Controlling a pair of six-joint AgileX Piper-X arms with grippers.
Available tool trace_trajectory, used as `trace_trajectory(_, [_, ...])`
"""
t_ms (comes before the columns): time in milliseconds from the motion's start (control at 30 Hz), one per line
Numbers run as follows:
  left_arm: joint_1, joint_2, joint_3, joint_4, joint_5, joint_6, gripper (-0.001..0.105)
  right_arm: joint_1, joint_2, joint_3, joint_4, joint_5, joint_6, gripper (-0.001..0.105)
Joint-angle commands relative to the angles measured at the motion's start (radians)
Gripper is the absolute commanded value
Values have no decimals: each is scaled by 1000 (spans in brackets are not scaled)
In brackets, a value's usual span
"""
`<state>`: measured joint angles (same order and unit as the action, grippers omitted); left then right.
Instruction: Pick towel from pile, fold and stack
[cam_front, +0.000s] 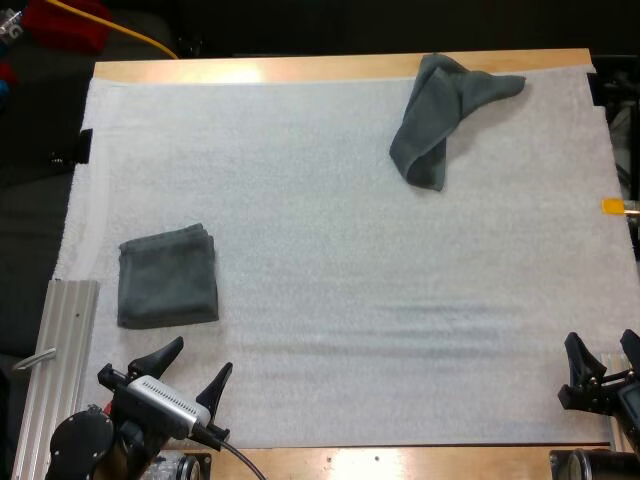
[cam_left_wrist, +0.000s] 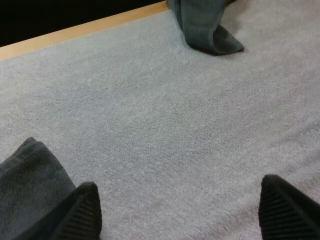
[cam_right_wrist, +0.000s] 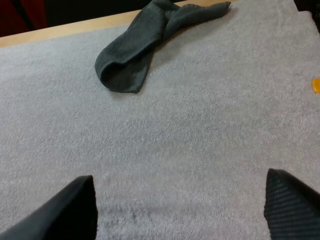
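A crumpled dark grey-green towel (cam_front: 440, 115) lies at the far right of the white mat (cam_front: 330, 270), its top reaching the wooden edge; I see the same towel (cam_right_wrist: 145, 40) far ahead of my right fingers and its tip (cam_left_wrist: 205, 30) far ahead of my left ones. A folded towel (cam_front: 167, 277) sits flat at the left of the mat, and its corner (cam_left_wrist: 27, 190) lies just beside my left finger. My left gripper (cam_front: 193, 371) hovers open at the near left, just short of the folded towel. At the near right edge my right gripper (cam_front: 603, 357) stands open over bare mat.
A ribbed metal rail (cam_front: 62, 370) runs along the mat's left near side. The wooden table edge (cam_front: 330, 68) borders the far side. Open mat stretches between the two towels.
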<state>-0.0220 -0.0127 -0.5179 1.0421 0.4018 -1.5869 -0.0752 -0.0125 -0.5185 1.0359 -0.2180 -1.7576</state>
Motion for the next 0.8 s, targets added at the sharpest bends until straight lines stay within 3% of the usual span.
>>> trace_trajectory(0, [-4,-137,-1,-17,7,-9,63,0,-39,-5,-12,-3,-11,68])
trace_trajectory(433, [-4,-96,-4,-37,7,-49,63,0,-12,-38,-6,8,6,68])
trace_trajectory(767, [-30,59,-69,-84,96,-54,63,0,113,-137,-6,-174,3,68])
